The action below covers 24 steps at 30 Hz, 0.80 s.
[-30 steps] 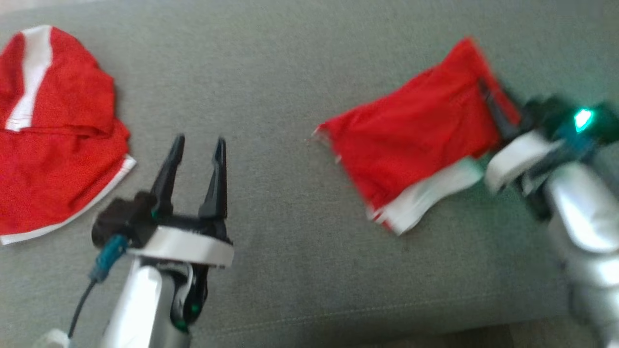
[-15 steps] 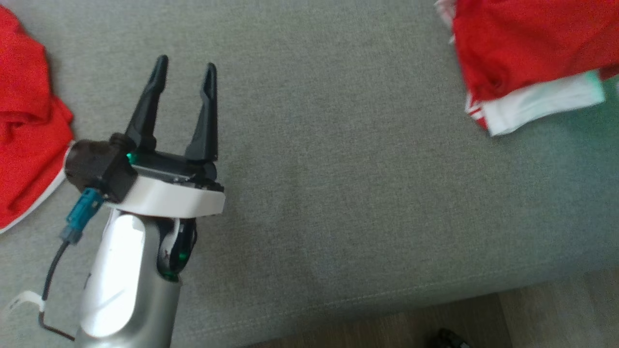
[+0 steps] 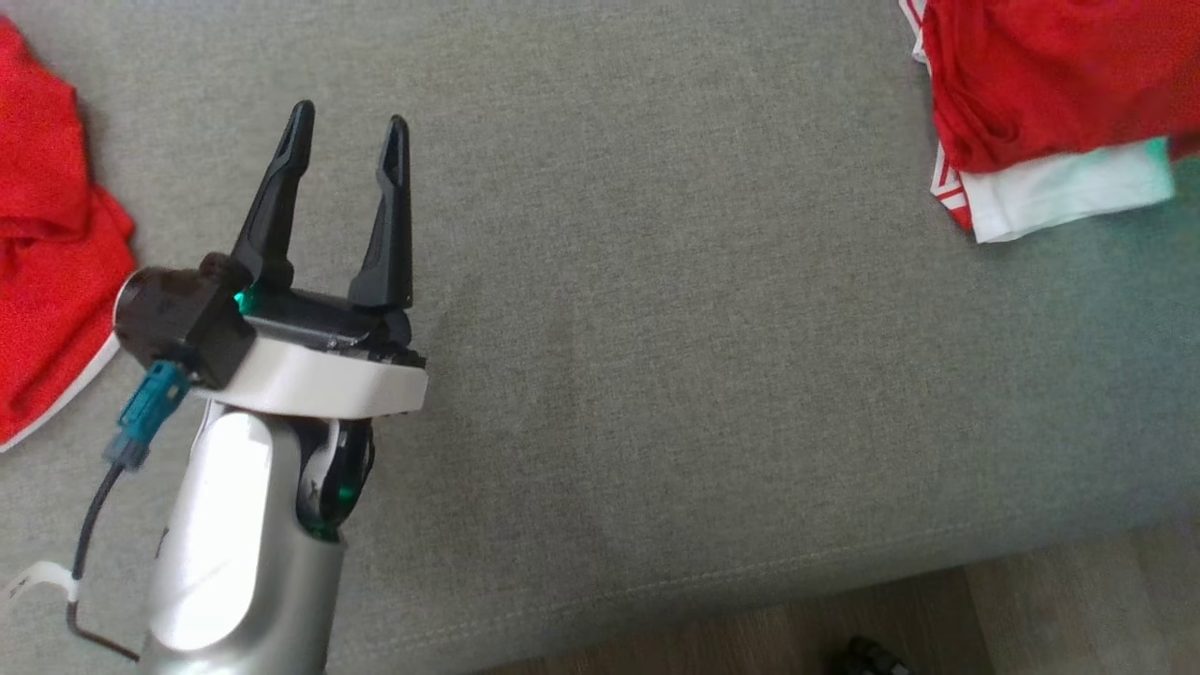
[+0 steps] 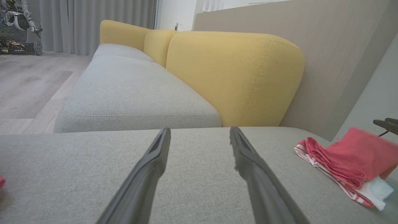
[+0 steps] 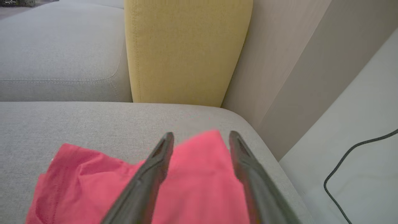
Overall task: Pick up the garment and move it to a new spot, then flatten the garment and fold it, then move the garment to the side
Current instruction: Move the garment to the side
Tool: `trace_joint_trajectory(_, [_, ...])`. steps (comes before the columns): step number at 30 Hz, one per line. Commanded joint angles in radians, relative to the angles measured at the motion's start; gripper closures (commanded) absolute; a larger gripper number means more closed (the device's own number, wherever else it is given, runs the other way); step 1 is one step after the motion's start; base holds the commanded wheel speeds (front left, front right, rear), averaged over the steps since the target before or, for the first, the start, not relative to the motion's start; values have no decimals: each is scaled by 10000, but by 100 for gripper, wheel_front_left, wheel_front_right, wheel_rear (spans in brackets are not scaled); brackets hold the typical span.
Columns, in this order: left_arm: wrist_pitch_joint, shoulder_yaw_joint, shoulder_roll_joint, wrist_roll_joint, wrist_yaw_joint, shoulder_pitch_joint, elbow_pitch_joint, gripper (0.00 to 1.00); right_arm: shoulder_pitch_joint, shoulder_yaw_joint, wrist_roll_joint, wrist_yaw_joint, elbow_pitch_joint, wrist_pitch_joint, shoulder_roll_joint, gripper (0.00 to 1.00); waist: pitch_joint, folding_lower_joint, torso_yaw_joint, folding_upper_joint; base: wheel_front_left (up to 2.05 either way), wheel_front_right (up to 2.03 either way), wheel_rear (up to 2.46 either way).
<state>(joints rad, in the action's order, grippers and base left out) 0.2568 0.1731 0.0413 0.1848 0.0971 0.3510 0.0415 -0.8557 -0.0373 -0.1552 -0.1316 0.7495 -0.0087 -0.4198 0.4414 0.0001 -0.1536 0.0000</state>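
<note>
The garment [image 3: 1050, 84], red with a white band, lies folded on the grey sofa seat [image 3: 703, 356] at the far right of the head view. In the right wrist view my right gripper [image 5: 200, 135] is open, its two fingers spread just above the garment [image 5: 192, 180], which lies loose under them near the seat's corner. My left gripper [image 3: 349, 117] hovers open and empty over bare seat at the left. In the left wrist view the left gripper [image 4: 199, 130] points across the cushion, with the garment [image 4: 345, 158] off to the right.
A second red and white garment [image 3: 47, 234] lies crumpled at the left edge. The seat's front edge and wooden floor [image 3: 1078, 609] run along the bottom right. A yellow backrest [image 4: 233, 74] rises behind the seat. A black cable [image 5: 351, 161] lies on the pale surface to the right.
The head camera has swung, so the whole picture shifted. My right gripper, shut on the folded garment's edge a second ago, has opened and let it go. The left gripper stays open.
</note>
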Motion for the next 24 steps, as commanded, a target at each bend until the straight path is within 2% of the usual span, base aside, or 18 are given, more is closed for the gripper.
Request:
trace_joint_trajectory(1, [49,-388,89,40,2,9,-261,0,59,13,8,9,-432,-72,-112,0,-130,-1,42,0,0,0,0])
trace_joint_trajectory(6, [49,-408,89,240,-97,-192,-180,0,282,199,-48,9,-1015,-242,160,0,-596,-1,185,0,0,0,0])
trace_joint_trajectory(10, [49,-411,89,473,-242,-444,-176,0,717,654,-226,9,-1800,-558,647,0,-1176,-1,382,0,0,0,0])
trace_joint_trajectory(17, [49,-367,89,777,-497,-1116,-161,0,2284,1712,-530,9,-3448,-1499,1432,0,-2243,-1,875,0,0,0,0])
trace_joint_trajectory(24, [49,-361,89,846,-664,-1850,-103,0,3925,1968,-413,9,-4289,-2133,2189,0,-2948,-1,1254,0,0,0,0])
